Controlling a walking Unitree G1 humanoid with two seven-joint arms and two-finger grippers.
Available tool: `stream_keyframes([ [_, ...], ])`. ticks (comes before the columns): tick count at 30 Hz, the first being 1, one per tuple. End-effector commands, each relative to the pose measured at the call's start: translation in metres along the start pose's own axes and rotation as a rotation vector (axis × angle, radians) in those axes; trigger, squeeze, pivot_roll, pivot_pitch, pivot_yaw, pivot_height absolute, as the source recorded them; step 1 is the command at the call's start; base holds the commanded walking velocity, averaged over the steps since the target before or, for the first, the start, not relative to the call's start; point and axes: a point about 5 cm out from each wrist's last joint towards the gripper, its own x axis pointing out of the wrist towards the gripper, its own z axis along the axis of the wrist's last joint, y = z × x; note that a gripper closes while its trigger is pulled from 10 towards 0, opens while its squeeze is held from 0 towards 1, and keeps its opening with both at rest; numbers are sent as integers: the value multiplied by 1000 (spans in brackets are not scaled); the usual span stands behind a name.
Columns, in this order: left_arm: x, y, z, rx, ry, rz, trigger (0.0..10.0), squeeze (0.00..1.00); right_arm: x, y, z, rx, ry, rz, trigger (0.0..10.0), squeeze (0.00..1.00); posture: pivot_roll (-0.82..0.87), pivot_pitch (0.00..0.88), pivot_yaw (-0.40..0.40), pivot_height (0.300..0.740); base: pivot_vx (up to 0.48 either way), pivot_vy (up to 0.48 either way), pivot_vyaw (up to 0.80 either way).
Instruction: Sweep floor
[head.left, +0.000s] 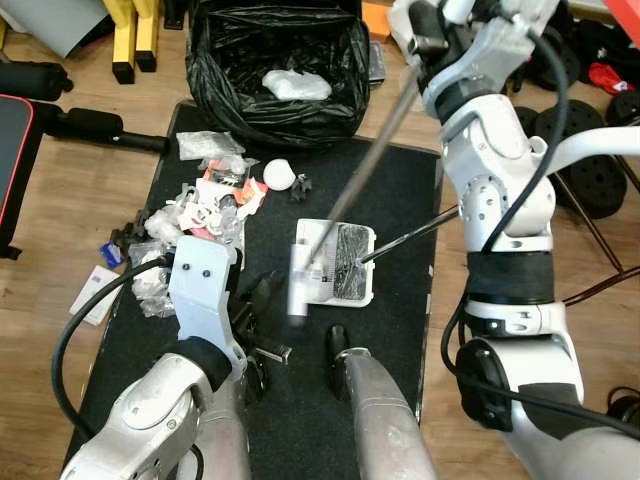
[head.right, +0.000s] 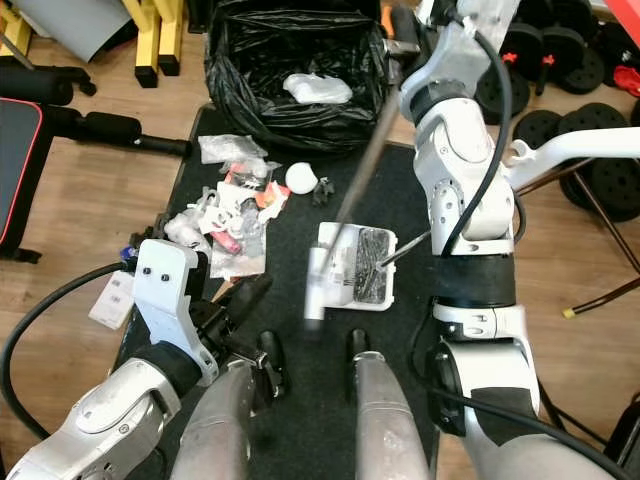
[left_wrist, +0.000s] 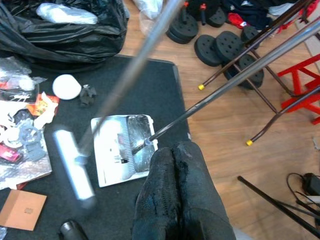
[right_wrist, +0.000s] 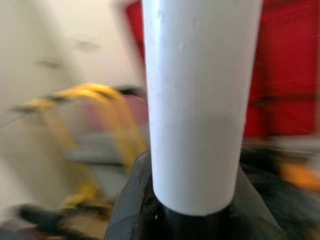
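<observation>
Black plastic lines the trash bag (head.left: 275, 75) at the far edge of the dark mat (head.left: 400, 200), and I see one crumpled white wrapper (head.left: 296, 85) lying inside it. Nearer me, the white dustpan (head.left: 335, 262) sits flat on the mat with a dark patch on it, its thin handle running off to the right. My right gripper (right_wrist: 175, 210) is raised high beside the bag, arm bent upward, fingers clenched around the white grip of the broom (head.left: 375, 150). The broom's shaft slants down from there toward me and to the left, ending in its blurred pale head (head.left: 298, 280) at the dustpan's left edge. My left gripper (left_wrist: 175, 200) hangs low over the mat's near end, fingers pressed together on nothing. Scattered litter (head.left: 205, 205) lies left of the dustpan
</observation>
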Motion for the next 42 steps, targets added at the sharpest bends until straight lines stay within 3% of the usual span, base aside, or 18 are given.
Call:
stream_keyframes([
  [1, 0, 0, -8, -12, 30, -5, 10000, 0, -6, 11, 15, 3, -86, 120, 10000, 0, -79, 440, -145, 740, 0, 0, 475],
  [11, 13, 26, -9, -33, -2, 102, 10000, 0, -27, 28, 5, -42, 15, 281, 10000, 0, -95, 349, -147, 740, 0, 0, 764],
  [17, 19, 45, -7, 35, -8, 172, 10000, 0, -38, 35, -2, -75, 69, 383, 10000, 0, -92, 328, -149, 740, 0, 0, 794],
  [18, 20, 57, -7, 72, -11, 212, 10000, 0, -52, 43, -10, -81, 126, 469, 10000, 0, -87, 296, -137, 740, 0, 0, 781],
  [21, 19, 62, -7, 89, -6, 226, 10000, 0, -62, 48, -18, -83, 174, 517, 10000, 0, -83, 281, -130, 740, 0, 0, 781],
  [32, 23, 65, -12, 115, 19, 191, 10000, 0, -77, 49, -31, -94, 247, 551, 10000, 0, -72, 234, -102, 740, 0, 0, 778],
  [35, 27, 59, -14, 129, 8, 155, 10000, 0, -79, 45, -32, -116, 257, 529, 10000, 0, -76, 231, -103, 740, 0, 0, 775],
  [42, 28, 62, -14, 142, 6, 154, 10000, 0, -80, 37, -37, -142, 279, 466, 10000, 0, -70, 224, -109, 740, 0, 0, 771],
])
